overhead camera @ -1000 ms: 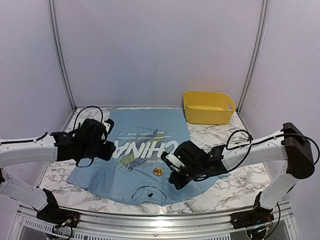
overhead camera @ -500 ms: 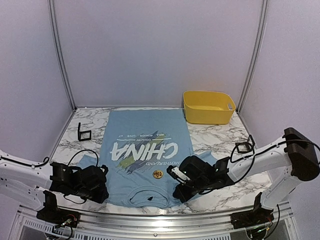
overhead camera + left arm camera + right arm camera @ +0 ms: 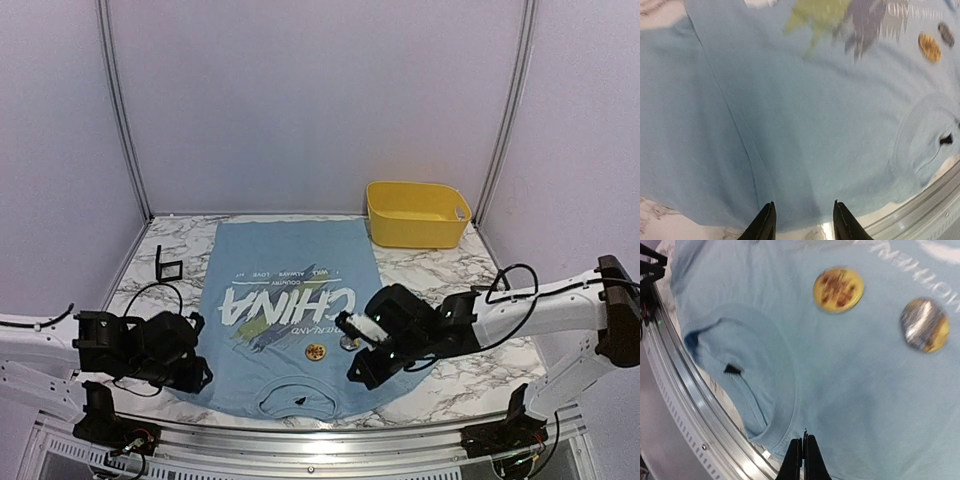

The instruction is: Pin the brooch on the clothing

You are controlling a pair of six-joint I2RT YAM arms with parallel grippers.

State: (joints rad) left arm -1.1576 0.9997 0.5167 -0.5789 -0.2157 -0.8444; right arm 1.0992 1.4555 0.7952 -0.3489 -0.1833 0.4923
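T-shirt (image 3: 290,320) – light blue, short-sleeved, spread flat on the marble tabletop (image 3: 450,270), collar (image 3: 297,395) toward the near edge and hem toward the back wall; white "CHINA" lettering with green-yellow streaks across the chest, reading upside down in the top view. Yellow brooch (image 3: 315,350) – round, lying on the chest between the lettering and the collar; whether it is pinned through the cloth or only resting there cannot be told. Silver-and-gold brooch (image 3: 349,343) – round, just beside the yellow one on its right in the top view, not touching it, also on the cloth. Left tool (image 3: 197,372) – low over the shirt's left side near the sleeve; in the left wrist view its fingers (image 3: 765,222) stand partly apart above the fabric's edge, with nothing gripped between them. Right tool (image 3: 358,378) – low over the shirt just right of the collar, near both brooches but apart from them; in the right wrist view its fingers (image 3: 796,460) are pressed together, holding nothing. Yellow bin (image 3: 417,213) – at the far right of the tabletop, beside the shirt's hem corner. Black stand (image 3: 167,265) – small, upright, on the far left of the tabletop, clear of the shirt. Metal rail (image 3: 690,415) – along the near edge, just below the collar.
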